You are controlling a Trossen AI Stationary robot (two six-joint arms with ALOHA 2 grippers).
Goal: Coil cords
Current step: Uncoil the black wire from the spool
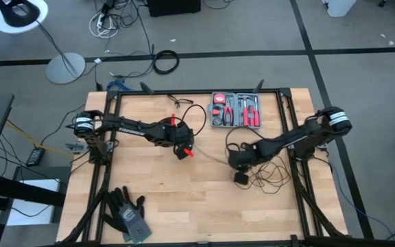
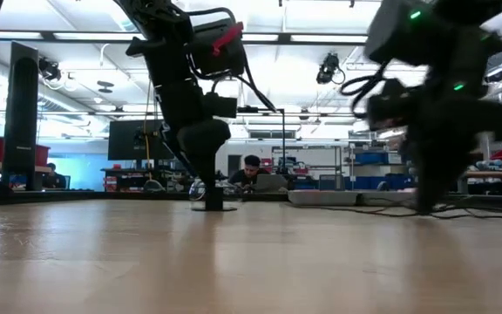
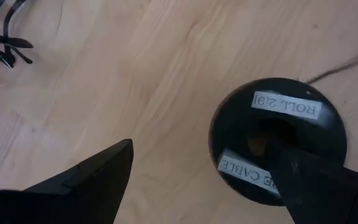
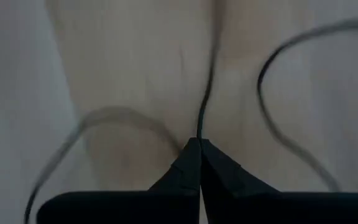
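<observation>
The cord (image 1: 269, 173) — thin, limp and light, sprawled in loose loops near the table's (image 1: 204, 206) right edge — looks best pinched on a bare run, as the right hand (image 4: 199, 144), low over it, does with fingers pressed together, while the left hand (image 1: 183, 148) hangs spread near mid-table over a black spool (image 3: 277, 147).
</observation>
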